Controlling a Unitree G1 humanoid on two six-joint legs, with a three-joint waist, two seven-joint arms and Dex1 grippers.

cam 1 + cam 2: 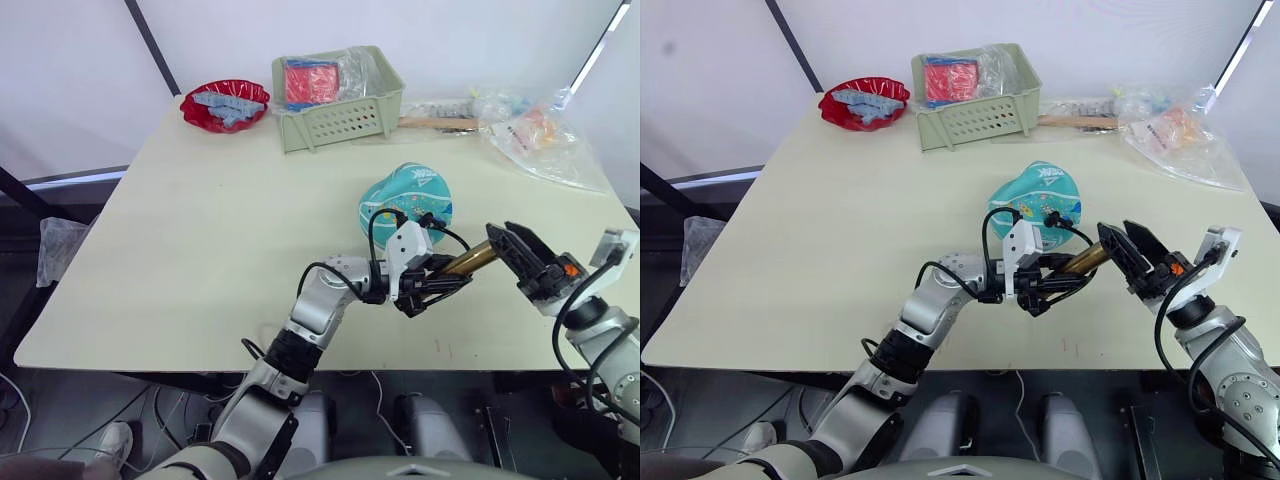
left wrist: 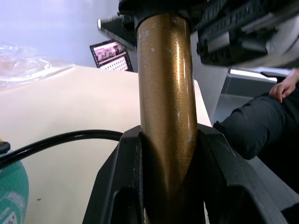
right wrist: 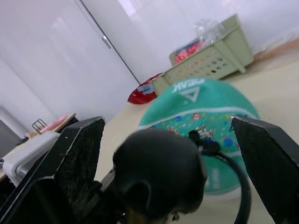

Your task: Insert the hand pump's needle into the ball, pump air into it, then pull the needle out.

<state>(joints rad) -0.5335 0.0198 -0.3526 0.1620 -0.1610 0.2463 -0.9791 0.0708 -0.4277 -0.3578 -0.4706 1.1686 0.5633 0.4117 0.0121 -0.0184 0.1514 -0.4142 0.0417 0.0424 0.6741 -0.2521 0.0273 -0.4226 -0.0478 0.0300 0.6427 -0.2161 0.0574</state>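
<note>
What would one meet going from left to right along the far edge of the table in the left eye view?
Red dish → green basket → wooden-handled tool → clear plastic bags.

A teal ball printed with small colourful cartoons and a white triangular logo is seen. The hand pump is coloured bronze-gold, its hose black. A pale green basket, a glossy red dish and a cream table are shown.
</note>
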